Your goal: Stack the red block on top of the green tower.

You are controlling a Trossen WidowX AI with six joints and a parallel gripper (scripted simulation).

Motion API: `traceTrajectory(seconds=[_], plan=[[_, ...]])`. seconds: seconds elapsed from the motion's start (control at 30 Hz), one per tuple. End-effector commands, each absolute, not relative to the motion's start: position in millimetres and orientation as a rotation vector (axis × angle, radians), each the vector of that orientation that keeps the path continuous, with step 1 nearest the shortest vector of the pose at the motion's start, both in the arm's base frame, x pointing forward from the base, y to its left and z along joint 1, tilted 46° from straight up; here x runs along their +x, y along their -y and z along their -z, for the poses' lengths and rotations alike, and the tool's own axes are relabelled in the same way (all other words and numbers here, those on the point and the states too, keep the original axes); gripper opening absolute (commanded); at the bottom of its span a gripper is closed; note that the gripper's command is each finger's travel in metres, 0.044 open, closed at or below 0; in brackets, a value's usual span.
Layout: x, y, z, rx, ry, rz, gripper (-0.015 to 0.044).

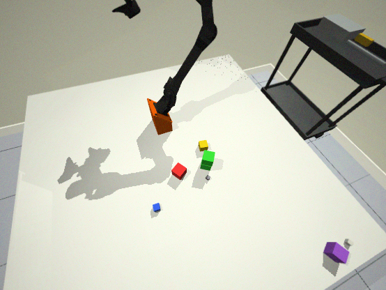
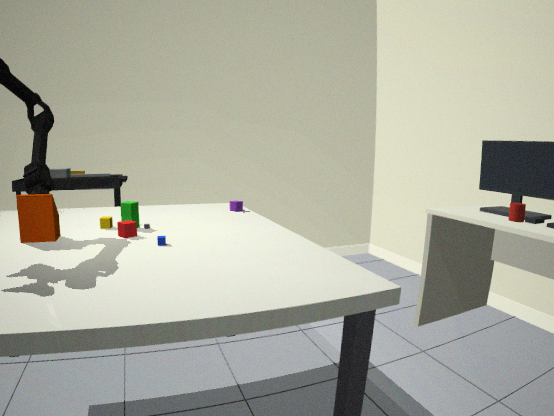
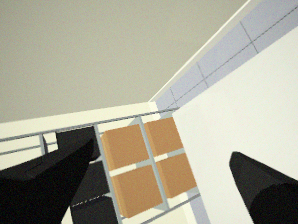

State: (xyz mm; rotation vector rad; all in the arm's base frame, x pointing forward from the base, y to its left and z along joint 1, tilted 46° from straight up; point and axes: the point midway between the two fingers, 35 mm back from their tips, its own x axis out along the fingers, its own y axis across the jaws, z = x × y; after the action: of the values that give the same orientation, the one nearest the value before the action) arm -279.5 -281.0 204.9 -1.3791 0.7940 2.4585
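On table, small red cube [image 1: 179, 170], upright, unstacked

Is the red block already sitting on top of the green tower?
No, the red block sits on the table beside the green tower.

The arm [image 1: 195, 56] is matte black all over, built of slim rounded links that swell into bulkier knuckles at the joints, rising out of a boxy orange base [image 1: 161, 120] with a flat slanted top, and ending in two dark, blunt, tapering jaws.
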Motion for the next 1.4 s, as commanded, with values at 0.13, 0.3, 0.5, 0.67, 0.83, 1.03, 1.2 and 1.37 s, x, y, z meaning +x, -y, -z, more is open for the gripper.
traceTrajectory(seconds=[0.13, 0.3, 0.5, 0.67, 0.83, 1.03, 1.2, 1.37], plan=[[-233, 317, -184, -1.629, -0.483, -2.61, 0.044], [-183, 343, -164, -1.869, -0.116, -2.729, 0.044], [-115, 364, -141, -2.144, 0.415, -2.817, 0.044], [-58, 371, -124, -2.339, 0.905, -2.822, 0.044], [0, 368, -108, -2.497, 1.454, -2.739, 0.044], [69, 351, -89, -2.623, 2.208, -2.462, 0.044], [121, 327, -75, -2.643, 2.835, -2.07, 0.044], [166, 296, -62, -2.573, 3.404, -1.535, 0.044]])
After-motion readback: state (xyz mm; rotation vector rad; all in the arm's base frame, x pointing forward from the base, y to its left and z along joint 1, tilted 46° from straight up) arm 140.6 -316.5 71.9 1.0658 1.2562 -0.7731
